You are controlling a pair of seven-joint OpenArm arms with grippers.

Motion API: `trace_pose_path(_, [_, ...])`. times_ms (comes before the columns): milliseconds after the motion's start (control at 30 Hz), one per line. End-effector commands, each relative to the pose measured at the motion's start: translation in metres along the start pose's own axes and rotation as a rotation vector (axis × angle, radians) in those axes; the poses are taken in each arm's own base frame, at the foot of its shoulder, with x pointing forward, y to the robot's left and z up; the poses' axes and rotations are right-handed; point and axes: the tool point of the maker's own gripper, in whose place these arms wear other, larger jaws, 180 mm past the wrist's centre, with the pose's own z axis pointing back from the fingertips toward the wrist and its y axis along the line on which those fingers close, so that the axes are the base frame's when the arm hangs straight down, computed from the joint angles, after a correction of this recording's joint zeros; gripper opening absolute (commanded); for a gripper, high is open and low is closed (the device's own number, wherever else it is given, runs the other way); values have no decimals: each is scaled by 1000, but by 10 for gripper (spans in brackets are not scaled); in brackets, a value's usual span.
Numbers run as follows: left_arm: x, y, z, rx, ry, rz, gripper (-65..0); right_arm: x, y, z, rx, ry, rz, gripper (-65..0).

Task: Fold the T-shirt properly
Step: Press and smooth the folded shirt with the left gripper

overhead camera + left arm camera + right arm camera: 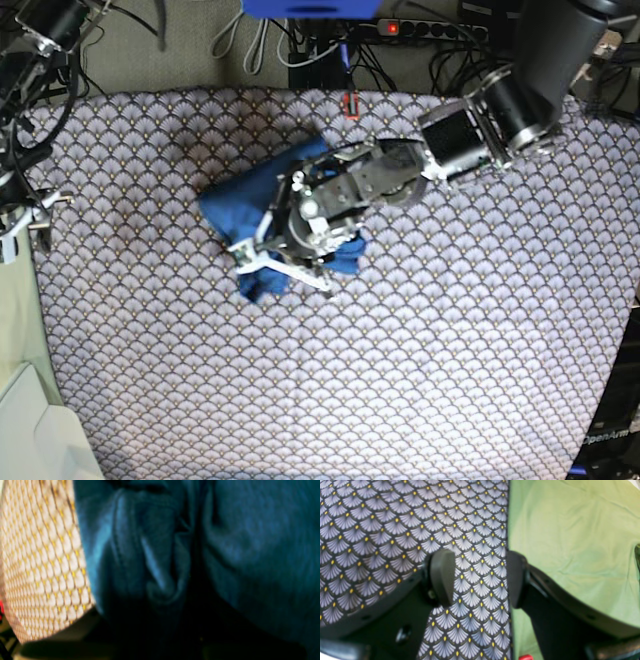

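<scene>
T-shirt [262, 185], bunched left of centre on the patterned cloth [450, 330]: soft, light, limp; best taken at a seam. Left gripper [283, 262] pinches its fabric; right gripper [480, 578] gapes, empty

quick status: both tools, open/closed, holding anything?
Left tool: closed on the T-shirt, bunched blue fabric fills its wrist view.
Right tool: open, holding nothing, over the edge of the patterned cloth.

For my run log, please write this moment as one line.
T-shirt: bunched on patterned cloth | left claw: shut on T-shirt | right claw: open, empty, at cloth edge
</scene>
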Motion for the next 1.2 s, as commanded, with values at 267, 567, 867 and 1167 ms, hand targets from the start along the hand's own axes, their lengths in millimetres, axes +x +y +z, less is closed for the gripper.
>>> trace_pose_path(267, [40, -3, 7, -42, -118, -191, -648, 4, -4, 6, -4, -24, 22, -312])
trace_pose_path(567, [46, -7, 8, -43, -100, -187, -616, 0, -2, 7, 0, -16, 20, -313])
trace_pose_path(867, [45, 16, 9, 77, -42, -276, -120, 0, -1, 6, 1, -16, 17, -313])
trace_pose_path(1167, [73, 77, 36, 238, -124, -169, 0, -1, -1, 6, 2, -13, 17, -313])
